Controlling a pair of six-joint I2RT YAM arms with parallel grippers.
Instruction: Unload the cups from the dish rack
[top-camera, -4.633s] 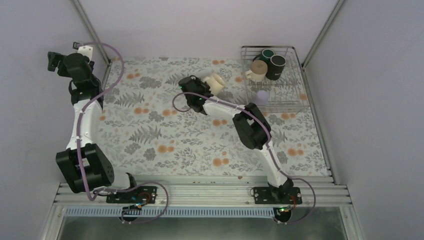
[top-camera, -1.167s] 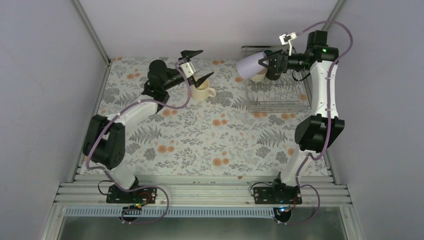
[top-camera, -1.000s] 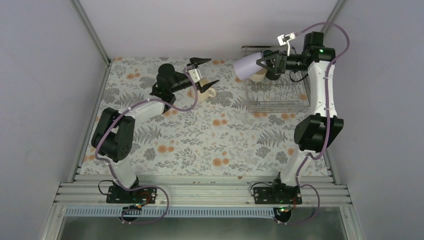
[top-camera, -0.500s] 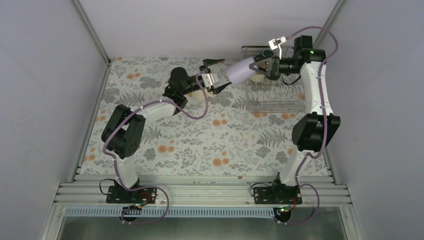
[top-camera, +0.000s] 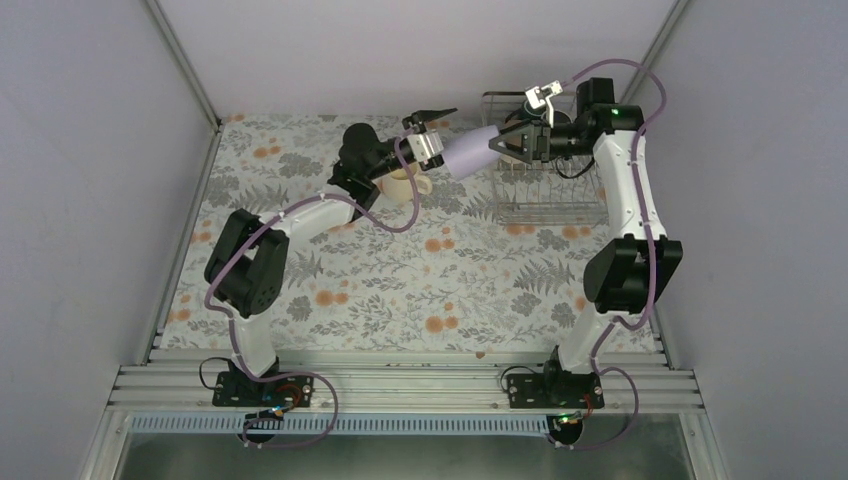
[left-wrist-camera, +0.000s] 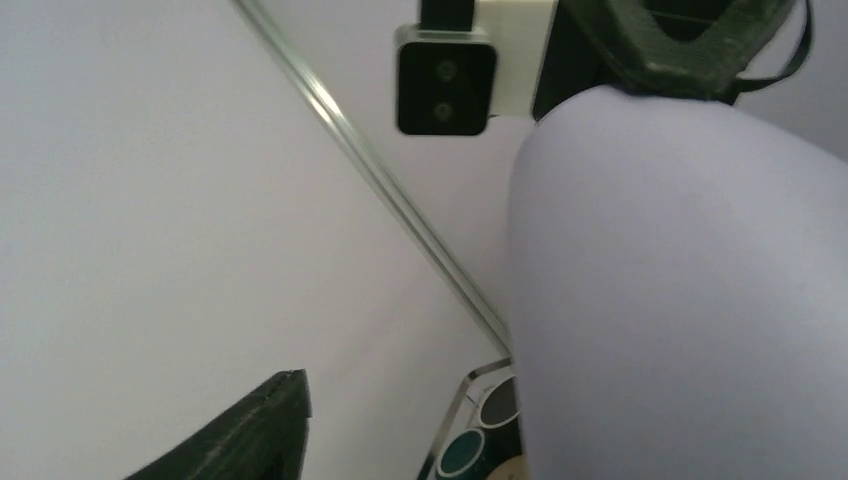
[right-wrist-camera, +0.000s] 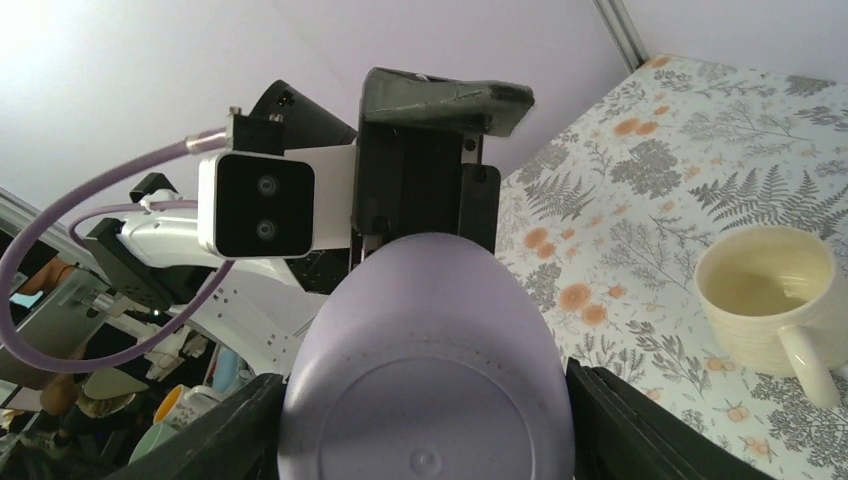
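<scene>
Handover in mid-air, I'd say: just left of the dish rack (top-camera: 560, 215), the right gripper (top-camera: 500, 145) pinches the lavender cup (top-camera: 468, 153) by its base, while the left gripper (top-camera: 440, 140) has its jaws spread around the mouth end. Next, left must close before right lets go.

Lavender cup (top-camera: 466, 154): handleless, on its side in mid-air, base toward dish rack (top-camera: 548, 212). Cream mug (right-wrist-camera: 768, 290): upright, empty, outside the silver wire rack, to its left.
</scene>
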